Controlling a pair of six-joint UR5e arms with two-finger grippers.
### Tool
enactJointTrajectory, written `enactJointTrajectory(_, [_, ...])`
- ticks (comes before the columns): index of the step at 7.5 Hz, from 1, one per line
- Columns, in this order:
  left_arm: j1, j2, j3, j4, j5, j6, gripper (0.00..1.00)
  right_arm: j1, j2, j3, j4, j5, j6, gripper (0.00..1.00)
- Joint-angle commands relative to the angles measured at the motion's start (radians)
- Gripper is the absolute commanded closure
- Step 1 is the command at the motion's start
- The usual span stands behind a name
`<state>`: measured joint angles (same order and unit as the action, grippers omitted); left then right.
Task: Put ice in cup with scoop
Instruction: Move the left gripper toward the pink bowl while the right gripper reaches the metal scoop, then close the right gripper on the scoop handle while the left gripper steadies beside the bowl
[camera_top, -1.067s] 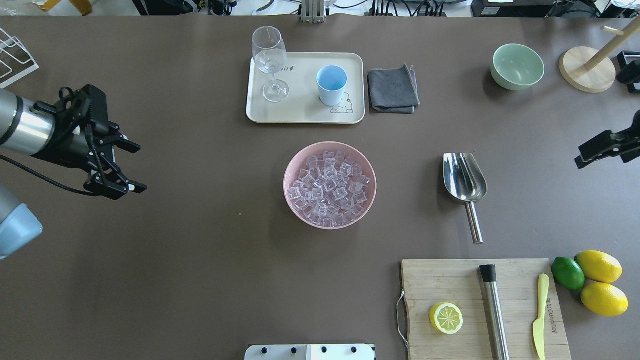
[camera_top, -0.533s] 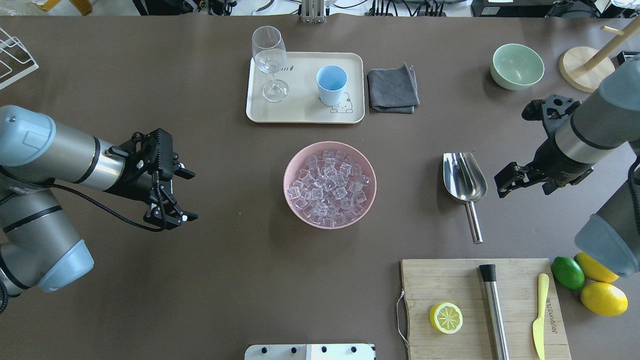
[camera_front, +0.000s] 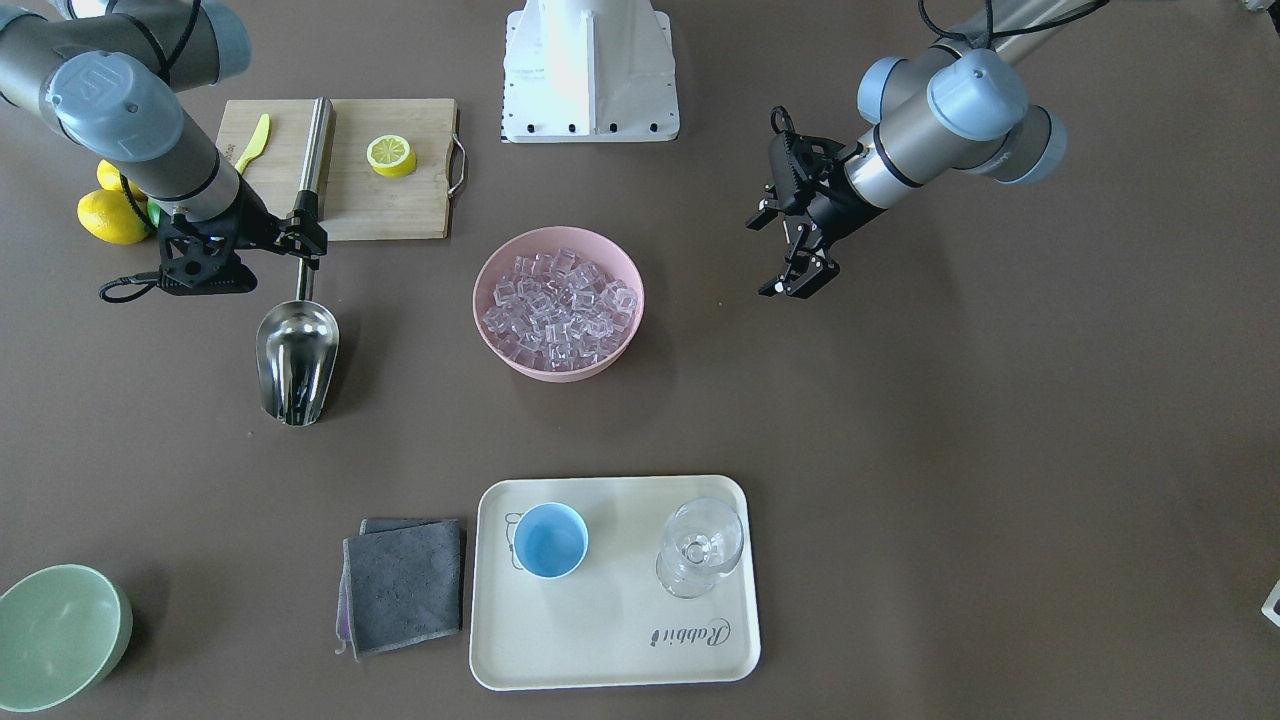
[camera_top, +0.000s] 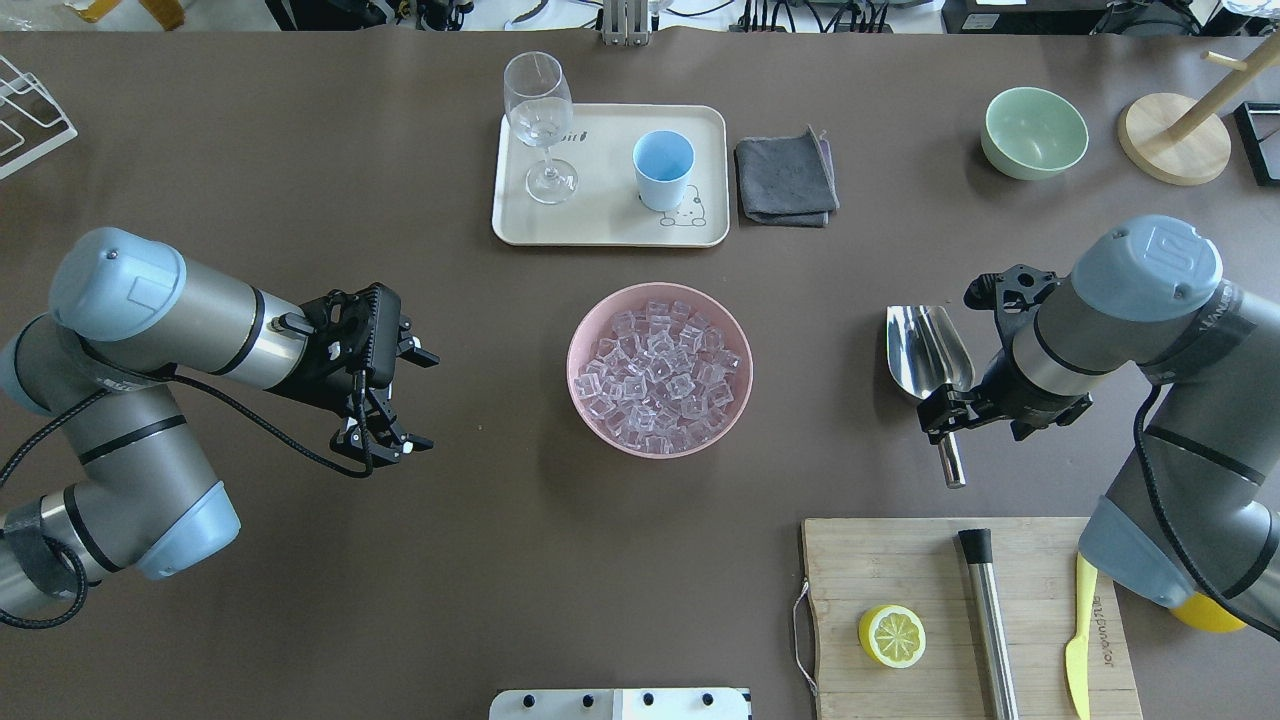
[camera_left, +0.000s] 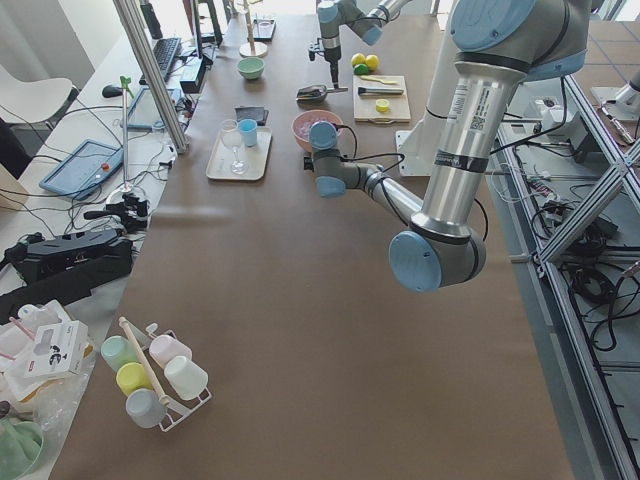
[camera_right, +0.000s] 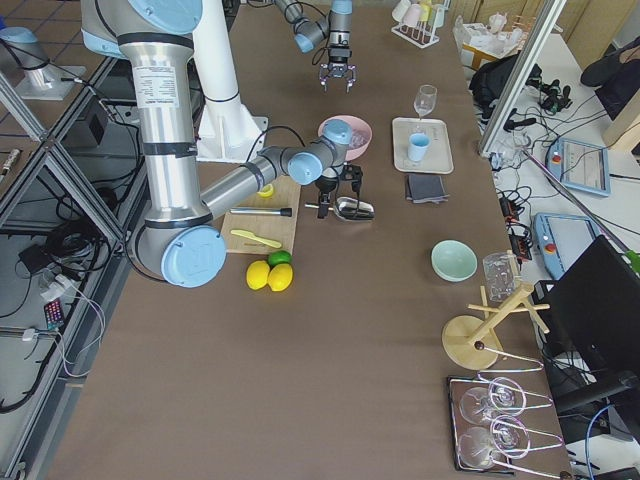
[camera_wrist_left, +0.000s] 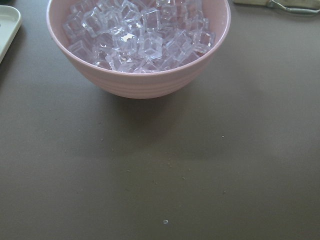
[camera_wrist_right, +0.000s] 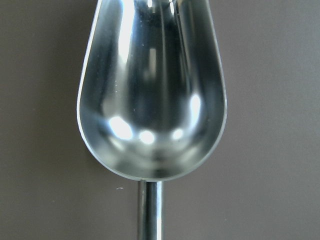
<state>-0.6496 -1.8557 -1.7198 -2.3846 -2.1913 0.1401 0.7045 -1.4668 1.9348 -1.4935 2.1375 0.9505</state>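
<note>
One scoop (camera_top: 930, 350) lies toward the table's right end, its trough pointing at the far edge. The right gripper (camera_front: 255, 258) hangs over its handle with jaws spread; whether they touch it cannot be told. One cup (camera_top: 663, 168) stands upright on the single tray (camera_top: 610, 226) at the middle of the far edge, beside one stemmed glass (camera_top: 540, 120) and near one grey cloth (camera_top: 787, 180). The ice (camera_top: 660, 375), too many cubes to count, fills the one pink bowl (camera_top: 573, 360) at the table's centre. The left gripper (camera_top: 428, 400) hovers to its left, jaws wide and holding nothing. One green bowl (camera_top: 1035, 135) sits near the far right corner. One cutting board (camera_top: 860, 560) at the robot's edge carries one lemon half (camera_top: 892, 636), one steel cylinder (camera_top: 990, 620) and one yellow knife (camera_top: 1078, 650). Two whole lemons (camera_right: 258, 275) and one lime (camera_right: 281, 258) lie beside it, and in the overhead view the right arm hides them almost entirely. The right wrist view cuts off the scoop's mouth and handle end.
</note>
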Motion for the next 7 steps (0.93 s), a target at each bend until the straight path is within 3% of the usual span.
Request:
enactJointTrajectory(1, [-0.002, -0.02, 0.035, -0.013, 0.017, 0.085, 0.01, -0.069, -0.003, -0.019, 0.045, -0.037, 0.072, 0.01])
enactJointTrajectory(3, [0.092, -0.051, 0.068, -0.11, 0.213, 0.082, 0.01, -0.092, -0.004, -0.026, 0.047, -0.05, 0.079, 0.01])
enactJointTrajectory(7, [0.148, -0.095, 0.139, -0.181, 0.248, -0.134, 0.01, -0.099, -0.004, -0.03, 0.047, -0.051, 0.077, 0.02])
